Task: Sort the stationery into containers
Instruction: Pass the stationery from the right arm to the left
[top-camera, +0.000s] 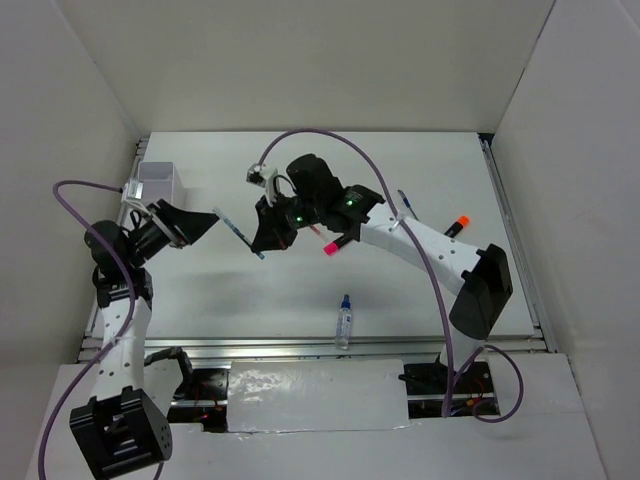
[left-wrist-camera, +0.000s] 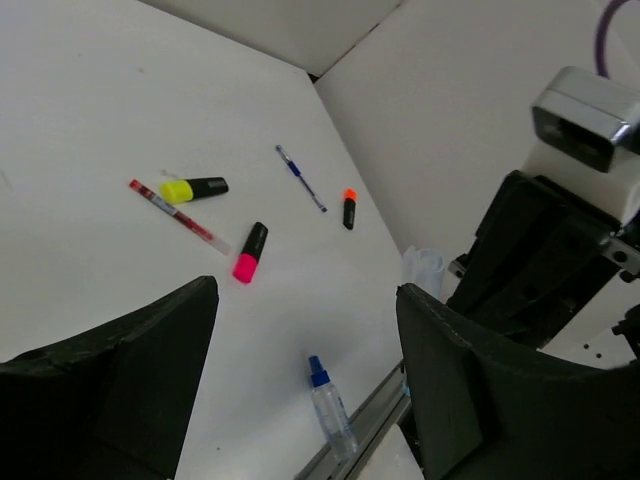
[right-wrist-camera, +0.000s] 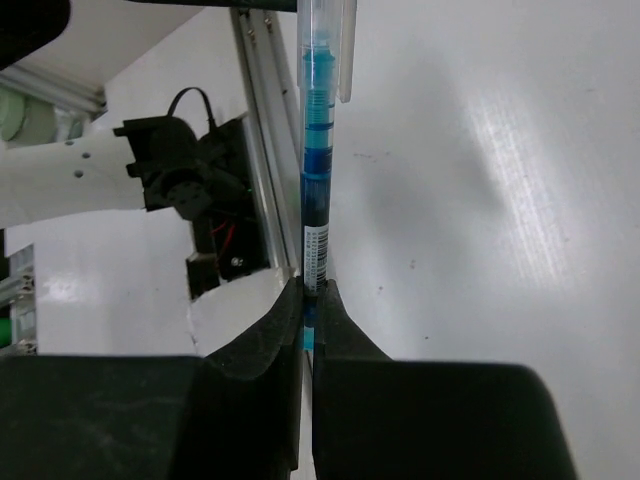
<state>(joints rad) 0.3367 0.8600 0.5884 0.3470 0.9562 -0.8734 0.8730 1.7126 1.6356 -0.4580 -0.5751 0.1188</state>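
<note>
From above, the left gripper (top-camera: 200, 225) is spread beside the white box (top-camera: 160, 182) in the far-left corner of the bench (top-camera: 420, 290). The right gripper (top-camera: 258, 246) pinches a blue pen (top-camera: 235, 230) over open mid-bench. In the left wrist view, a bottle (left-wrist-camera: 330, 405) lies near the bench edge. In the right wrist view, the pen is clamped at its end.

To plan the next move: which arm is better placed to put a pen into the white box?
Probably left: the right gripper clamps a blue pen; the left gripper is nearer the box, open and empty, ready to take it over.
</note>
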